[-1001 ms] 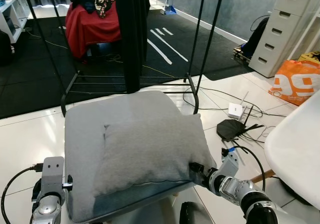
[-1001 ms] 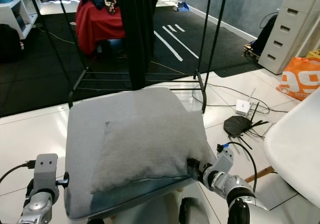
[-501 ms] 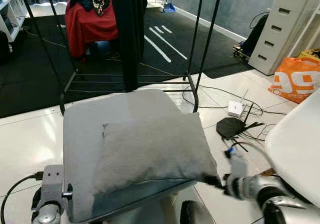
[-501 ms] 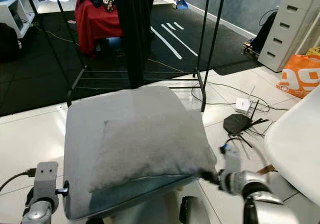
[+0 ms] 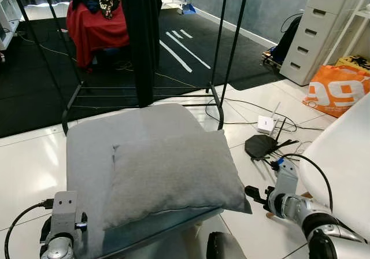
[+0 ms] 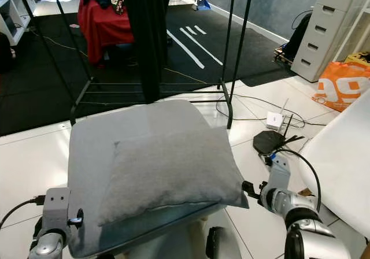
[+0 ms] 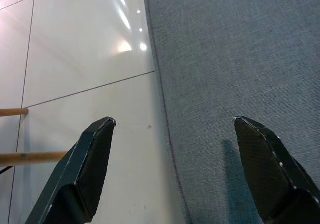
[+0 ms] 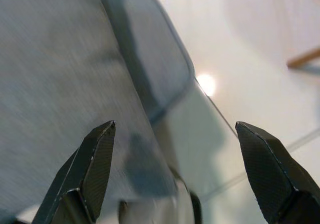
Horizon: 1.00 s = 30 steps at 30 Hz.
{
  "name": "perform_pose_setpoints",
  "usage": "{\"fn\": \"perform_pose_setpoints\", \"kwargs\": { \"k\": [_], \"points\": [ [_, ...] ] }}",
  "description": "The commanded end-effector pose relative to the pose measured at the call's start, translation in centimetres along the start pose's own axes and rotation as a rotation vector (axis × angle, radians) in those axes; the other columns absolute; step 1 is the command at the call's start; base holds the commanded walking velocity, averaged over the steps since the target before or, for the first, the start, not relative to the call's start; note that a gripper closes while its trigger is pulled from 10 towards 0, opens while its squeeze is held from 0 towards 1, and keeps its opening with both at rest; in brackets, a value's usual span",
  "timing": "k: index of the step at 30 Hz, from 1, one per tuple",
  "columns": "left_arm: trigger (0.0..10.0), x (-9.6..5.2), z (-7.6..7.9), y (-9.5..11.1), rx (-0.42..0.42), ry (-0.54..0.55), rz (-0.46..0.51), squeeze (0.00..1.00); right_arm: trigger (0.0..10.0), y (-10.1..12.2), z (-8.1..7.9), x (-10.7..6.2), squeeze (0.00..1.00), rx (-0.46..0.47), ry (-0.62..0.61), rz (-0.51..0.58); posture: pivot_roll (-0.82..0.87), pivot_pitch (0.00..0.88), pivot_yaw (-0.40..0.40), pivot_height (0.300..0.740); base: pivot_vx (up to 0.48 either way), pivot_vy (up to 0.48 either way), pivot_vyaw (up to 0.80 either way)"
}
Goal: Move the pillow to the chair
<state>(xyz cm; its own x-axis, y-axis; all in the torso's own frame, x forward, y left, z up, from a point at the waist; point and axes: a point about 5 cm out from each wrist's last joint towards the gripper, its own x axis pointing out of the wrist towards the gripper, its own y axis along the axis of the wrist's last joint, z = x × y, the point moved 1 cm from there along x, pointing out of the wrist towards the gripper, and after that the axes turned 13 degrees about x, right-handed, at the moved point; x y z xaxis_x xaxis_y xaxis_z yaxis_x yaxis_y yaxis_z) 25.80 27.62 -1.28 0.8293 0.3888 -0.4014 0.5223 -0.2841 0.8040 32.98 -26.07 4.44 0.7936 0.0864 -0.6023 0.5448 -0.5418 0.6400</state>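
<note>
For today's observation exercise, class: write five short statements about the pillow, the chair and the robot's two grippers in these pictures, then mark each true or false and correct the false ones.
1. The grey pillow lies on the grey chair seat. True.
2. The right gripper clamps the pillow's corner. False: it is open, just off the corner.
3. The left gripper is open beside the seat's edge. True.
4. An orange bag lies on the pillow. False: it sits on the floor by the white drawers.
5. The pillow is red. False: it is grey.
</note>
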Motion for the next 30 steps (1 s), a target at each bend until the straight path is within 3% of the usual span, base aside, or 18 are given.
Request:
{"fn": "perform_pose_setpoints", "kwargs": {
  "k": [1, 7, 11, 20, 22, 25, 30],
  "points": [
    [10.0, -0.2, 0.1, -0.6, 0.006, -0.006, -0.014, 0.00, 10.0, 0.4, 0.2, -0.2, 0.00, 0.011, 0.013, 0.028, -0.12, 0.095, -0.058, 0.323, 0.000, 0.000, 0.00],
    [10.0, -0.2, 0.0, -0.6, 0.011, -0.006, -0.012, 0.00, 10.0, 1.1, 0.0, -0.3, 0.00, 0.027, 0.063, 0.065, -0.11, 0.097, -0.056, 0.303, 0.000, 0.000, 0.00],
    [10.0, -0.1, -0.8, -0.3, 0.034, -0.001, 0.012, 0.00, 10.0, 0.9, 0.9, -0.7, 0.00, 0.110, 0.113, 0.113, -0.08, 0.129, -0.020, 0.300, 0.000, 0.000, 0.00],
    [10.0, 0.1, -2.6, -0.1, 0.087, 0.016, 0.040, 0.00, 10.0, 0.6, 0.0, -0.6, 0.00, 0.307, 0.253, 0.165, -0.03, 0.156, 0.025, 0.300, 0.000, 0.000, 0.00],
    [10.0, 0.1, -4.0, 0.1, 0.098, 0.040, 0.065, 0.00, 10.0, 0.0, 0.0, -0.4, 0.00, 0.356, 0.237, 0.170, 0.00, 0.173, 0.052, 0.300, 0.000, 0.000, 0.00],
    [10.0, 0.0, -4.5, 0.1, 0.102, 0.050, 0.078, 0.00, 10.0, -0.4, 0.0, -0.3, 0.00, 0.365, 0.233, 0.165, 0.02, 0.184, 0.066, 0.300, 0.000, 0.000, 0.00],
    [10.0, -0.1, -6.7, 1.1, 0.129, 0.087, 0.143, 0.00, 10.0, -2.1, -1.3, 0.4, 0.00, 0.387, 0.279, 0.125, 0.07, 0.209, 0.101, 0.300, 0.000, 0.000, 0.00]
  ]
}}
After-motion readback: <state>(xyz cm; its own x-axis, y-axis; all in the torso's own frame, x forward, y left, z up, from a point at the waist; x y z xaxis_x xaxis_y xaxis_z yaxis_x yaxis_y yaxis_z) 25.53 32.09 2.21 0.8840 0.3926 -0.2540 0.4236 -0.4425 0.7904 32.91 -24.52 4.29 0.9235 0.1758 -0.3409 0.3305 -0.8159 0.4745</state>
